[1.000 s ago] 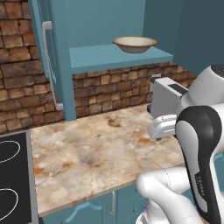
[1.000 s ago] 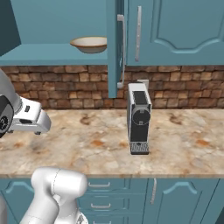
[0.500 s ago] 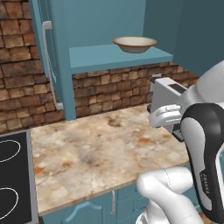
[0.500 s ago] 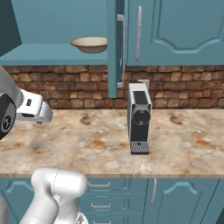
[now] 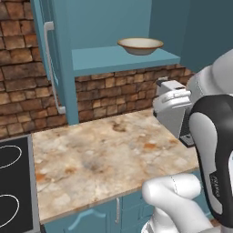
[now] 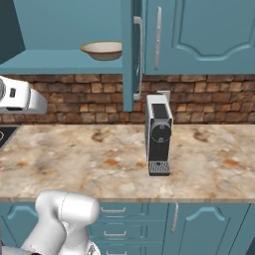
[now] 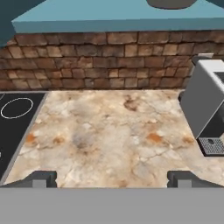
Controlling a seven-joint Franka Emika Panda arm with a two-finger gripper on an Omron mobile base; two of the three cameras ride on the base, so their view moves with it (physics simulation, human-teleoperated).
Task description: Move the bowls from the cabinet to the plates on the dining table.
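Note:
One bowl (image 5: pixel 140 45), cream inside with a tan-brown rim, sits on the teal shelf of the open cabinet (image 5: pixel 113 59). From the right base view the bowl (image 6: pixel 102 50) stands just left of the open door's edge (image 6: pixel 130 55). My gripper (image 7: pixel 112 179) hangs open and empty over the marble counter, below the shelf and short of it. Its two dark fingertips (image 7: pixel 41 178) stand wide apart. In the hand view the bowl's underside (image 7: pixel 170 3) peeks over the shelf edge at the top. The plates and the dining table are out of view.
A grey and black coffee machine (image 6: pixel 159 134) stands on the counter to the right of the hand, close to it (image 7: pixel 205 109). A black cooktop (image 5: pixel 11 182) ends the counter at the left. The open door with its silver handle (image 5: pixel 50 68) juts out left of the shelf.
The hand has risen from just above the counter toward shelf height. The jaws have stayed wide apart and the bowl has not moved.

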